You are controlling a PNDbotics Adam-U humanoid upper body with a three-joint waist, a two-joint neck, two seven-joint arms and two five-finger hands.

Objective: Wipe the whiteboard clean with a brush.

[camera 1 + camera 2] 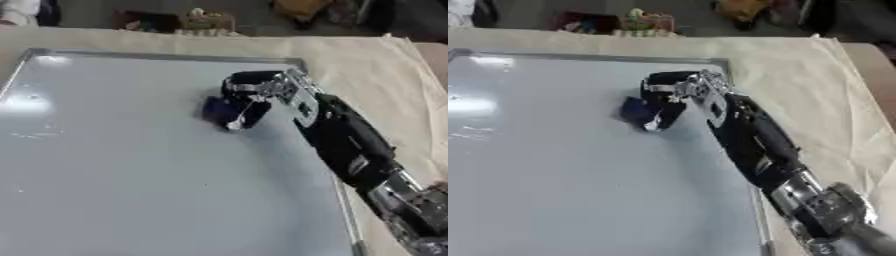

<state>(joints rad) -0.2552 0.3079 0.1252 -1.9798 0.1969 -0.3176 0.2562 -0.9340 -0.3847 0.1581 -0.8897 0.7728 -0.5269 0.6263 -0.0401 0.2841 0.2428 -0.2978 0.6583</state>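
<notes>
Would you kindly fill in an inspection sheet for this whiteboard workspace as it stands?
Surface: beige cloth-covered table, creased at the right.
Job's things: large metal-framed whiteboard lying flat, no marks made out; dark blue brush resting on it near the upper right.
Clutter: nothing seen on the table.
Hands: right hand curled round the brush; left hand not in view.
Cables: nothing seen.
Surroundings: blurred colourful objects beyond the far edge.

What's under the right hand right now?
The right hand is curled over a dark blue brush resting on the whiteboard. The board beneath the brush is covered, so any marks there can't be seen.
</notes>
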